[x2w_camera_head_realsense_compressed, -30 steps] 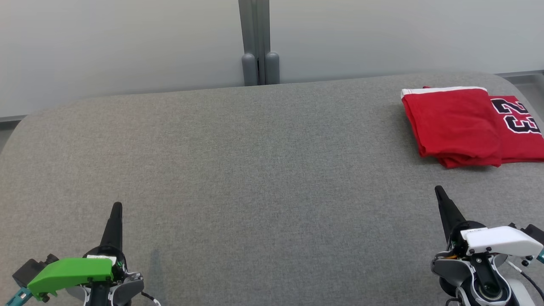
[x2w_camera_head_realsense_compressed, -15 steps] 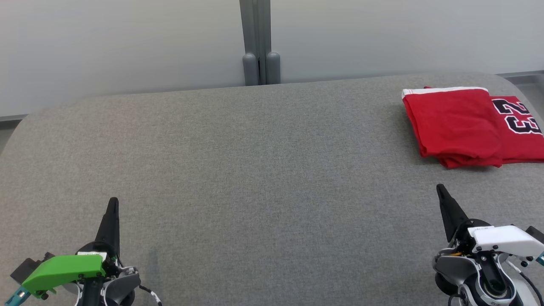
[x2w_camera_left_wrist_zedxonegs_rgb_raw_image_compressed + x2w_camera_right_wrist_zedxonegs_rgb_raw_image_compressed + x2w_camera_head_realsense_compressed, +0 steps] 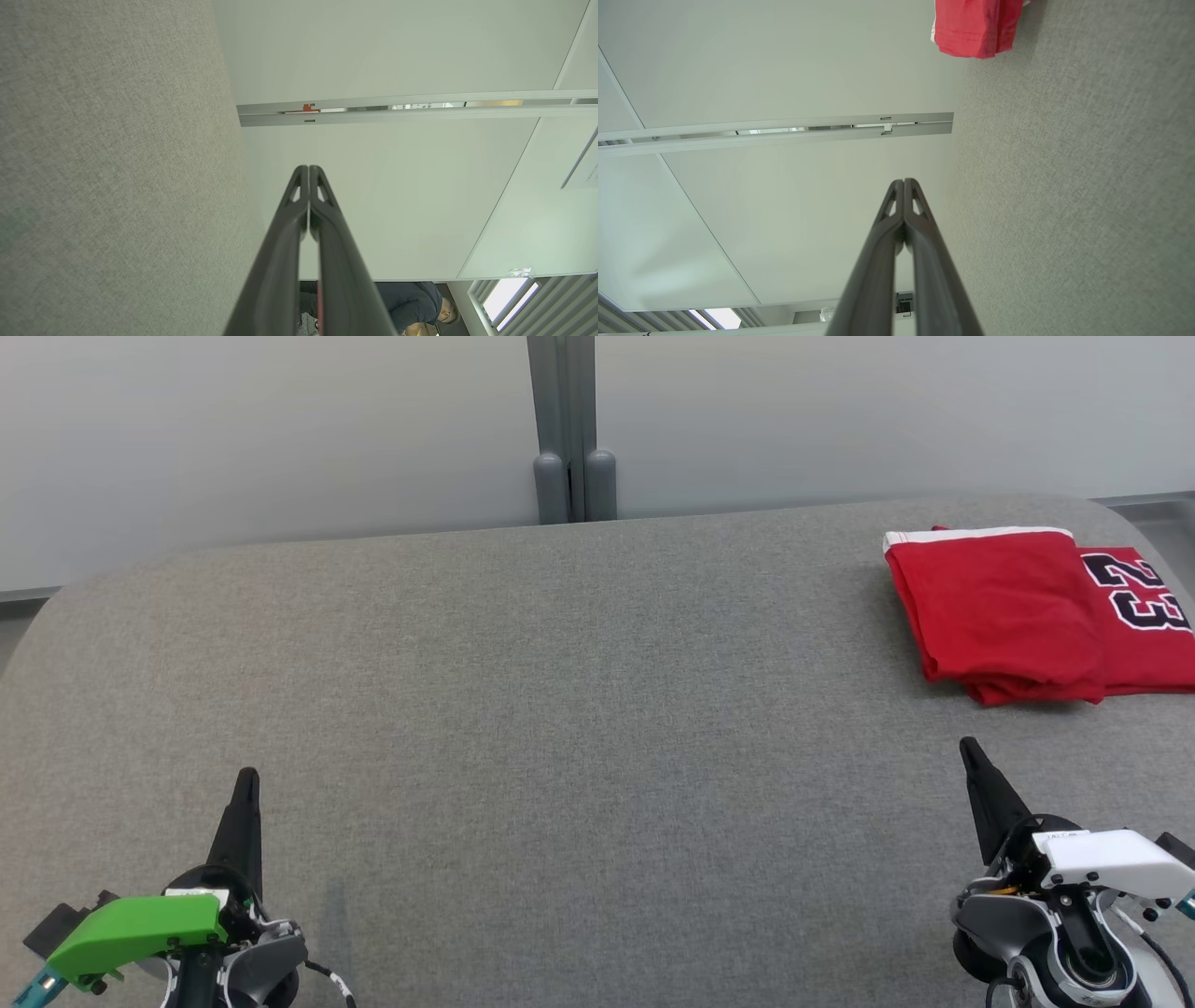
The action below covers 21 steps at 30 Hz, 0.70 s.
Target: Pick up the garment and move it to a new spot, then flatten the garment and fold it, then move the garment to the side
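One red garment (image 3: 999,607) folded, black 23 showing, left fingers (image 3: 243,821) and right fingers (image 3: 985,798) pressed together

The table (image 3: 560,728) is being shown covered in grey woven cloth, matt and slightly rough, its weave being resolved as a fine grain in both wrist views. The garment (image 3: 999,616) is being presented as soft red cloth, matt, with a white band along one edge and black numerals edged in white. The fingers of the left gripper (image 3: 246,779) and right gripper (image 3: 971,751) are being seen as dark, smooth, matt plastic. The green cover (image 3: 140,924) and white cover (image 3: 1111,863) are being rendered as smooth moulded plastic of low gloss. The wall panels (image 3: 280,429) are being shown pale, smooth and matt; the grey post (image 3: 565,420) is being shown smooth, its material not being determinable.
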Motion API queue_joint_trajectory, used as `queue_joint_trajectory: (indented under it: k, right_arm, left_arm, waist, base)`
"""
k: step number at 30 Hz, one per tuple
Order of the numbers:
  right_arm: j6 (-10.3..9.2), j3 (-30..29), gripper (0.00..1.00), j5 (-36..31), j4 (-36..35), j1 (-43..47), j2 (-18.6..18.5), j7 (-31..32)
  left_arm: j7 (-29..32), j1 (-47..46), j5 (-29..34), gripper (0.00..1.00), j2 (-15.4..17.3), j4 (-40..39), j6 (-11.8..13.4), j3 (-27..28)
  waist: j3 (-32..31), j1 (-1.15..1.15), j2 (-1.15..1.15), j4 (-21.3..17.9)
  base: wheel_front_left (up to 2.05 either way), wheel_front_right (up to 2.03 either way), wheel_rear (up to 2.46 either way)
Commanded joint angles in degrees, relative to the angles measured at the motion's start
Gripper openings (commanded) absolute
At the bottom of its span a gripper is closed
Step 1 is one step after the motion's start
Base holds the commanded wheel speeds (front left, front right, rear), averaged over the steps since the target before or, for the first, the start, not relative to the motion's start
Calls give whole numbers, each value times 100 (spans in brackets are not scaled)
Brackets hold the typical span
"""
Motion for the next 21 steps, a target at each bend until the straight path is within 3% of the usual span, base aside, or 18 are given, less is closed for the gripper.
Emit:
queue_joint_trajectory:
  k: [1,21]
  right_arm:
    - [2,-19,0,-2,10,-32,9,21]
    - [2,-56,0,-47,13,-37,39,53]
  left_arm:
    - [14,-88,3,0,5,9,-30,30]
    - [47,-93,56,0,-34,12,-30,71]
  waist:
    - [0,0,0,0]
    - [0,0,0,0]
  base:
    - [0,0,0]
    - [0,0,0]
